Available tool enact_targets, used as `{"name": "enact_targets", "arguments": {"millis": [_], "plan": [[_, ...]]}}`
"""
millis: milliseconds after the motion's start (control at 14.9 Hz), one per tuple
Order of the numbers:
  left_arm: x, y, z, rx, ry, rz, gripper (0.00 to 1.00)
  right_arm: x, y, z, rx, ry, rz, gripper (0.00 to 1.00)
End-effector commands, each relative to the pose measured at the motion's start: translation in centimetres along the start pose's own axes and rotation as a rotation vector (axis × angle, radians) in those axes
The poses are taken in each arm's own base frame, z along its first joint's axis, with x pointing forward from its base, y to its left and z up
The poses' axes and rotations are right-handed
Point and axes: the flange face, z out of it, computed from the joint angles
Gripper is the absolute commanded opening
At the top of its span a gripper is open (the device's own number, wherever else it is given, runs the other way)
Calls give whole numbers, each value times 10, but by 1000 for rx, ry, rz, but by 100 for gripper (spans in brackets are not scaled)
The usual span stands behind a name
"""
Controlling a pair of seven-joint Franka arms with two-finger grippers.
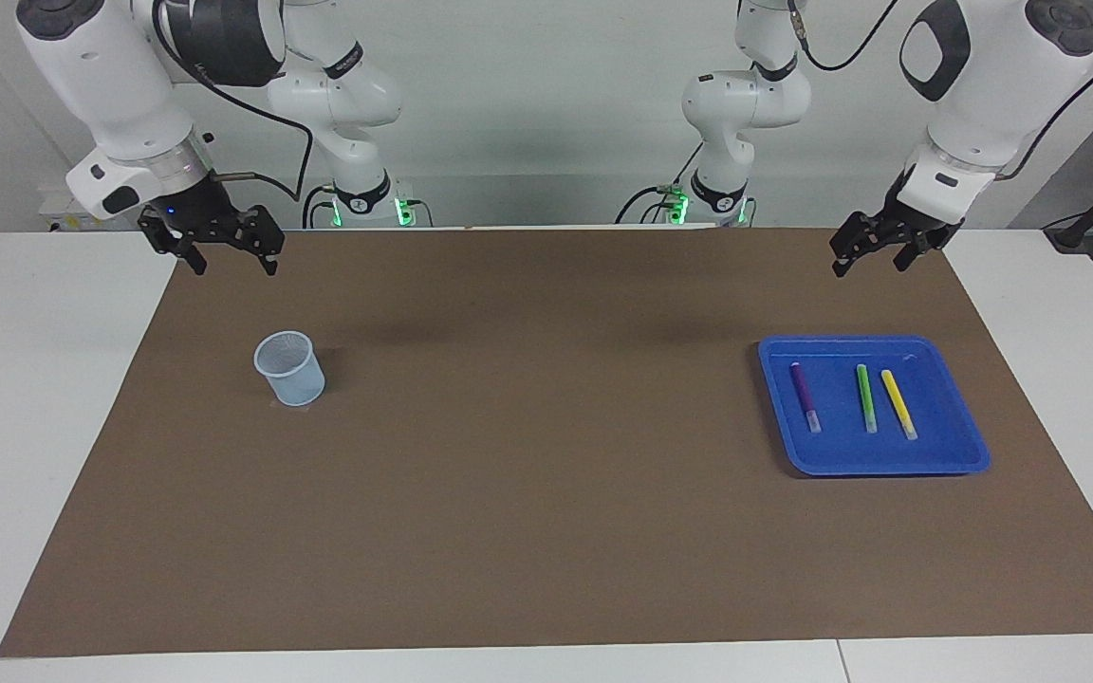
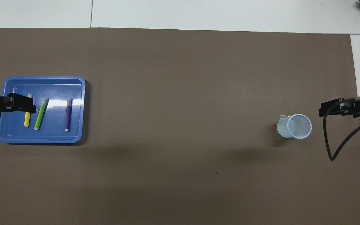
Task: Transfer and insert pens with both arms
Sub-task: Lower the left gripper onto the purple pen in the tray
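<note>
a brown mat (image 1: 546, 531) is spread on the table. a blue tray (image 1: 969, 446) at the left arm's end holds purple (image 1: 804, 396), green (image 1: 865, 396) and yellow (image 1: 898, 402) pens, laid lengthwise toward the robots, pale caps farthest. the left gripper (image 1: 871, 254) hangs open above the mat; the right gripper (image 1: 231, 258) waits open.

Setting: robotics laboratory.
Evidence, equipment: two white arms (image 1: 129, 85) bolted at a white table (image 1: 44, 379), black cables trailing.
Evidence, surface: plain brown mat (image 1: 546, 474) as work area.
Evidence, surroundings: bare pale wall (image 1: 546, 95).
</note>
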Motion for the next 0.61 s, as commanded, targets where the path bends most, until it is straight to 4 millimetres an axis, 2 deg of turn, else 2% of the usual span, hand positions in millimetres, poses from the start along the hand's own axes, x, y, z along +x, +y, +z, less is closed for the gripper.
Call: {"name": "enact_targets", "arguments": {"millis": [0, 269, 538], "plan": [[-13, -8, 23, -26, 8, 43, 95, -2, 3, -2, -5, 18, -9, 100], [-7, -20, 61, -24, 24, 88, 98, -1, 3, -1, -6, 17, -9, 100], [11, -37, 94, -20, 31, 110, 100, -2, 2, -2, -6, 18, -10, 100]]}}
